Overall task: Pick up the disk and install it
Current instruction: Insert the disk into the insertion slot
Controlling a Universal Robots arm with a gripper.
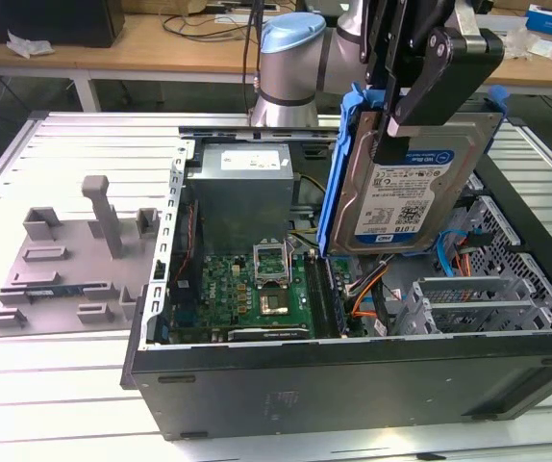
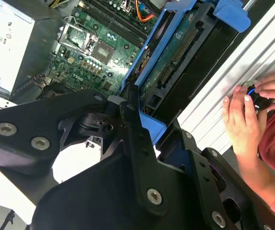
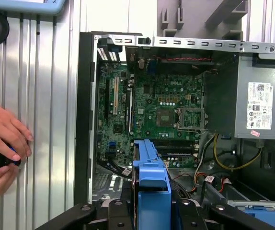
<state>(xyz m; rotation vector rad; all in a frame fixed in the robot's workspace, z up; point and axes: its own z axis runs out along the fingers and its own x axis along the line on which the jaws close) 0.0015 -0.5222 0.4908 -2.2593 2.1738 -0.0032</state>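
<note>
The disk [image 1: 406, 192], a silver hard drive with a blue-and-white label and a blue plastic frame, hangs tilted on edge above the open computer case [image 1: 353, 385]. My gripper [image 1: 396, 130] is shut on its upper part, one black finger [image 1: 420, 82] lying across the labelled face. In the second wrist view the disk [image 2: 176, 62] shows its green circuit side, held between my gripper's black links [image 2: 128, 124]. In the first wrist view the blue edge of the disk [image 3: 152, 167] sits above the motherboard [image 3: 166, 110].
Inside the case lie the motherboard [image 1: 257, 289], a grey power supply [image 1: 242, 183], cables and metal drive cages [image 1: 488, 289]. A grey plastic fixture [image 1: 74, 260] lies at the exterior view's left. A person's hands [image 2: 247, 110] rest on the ribbed table beside the case.
</note>
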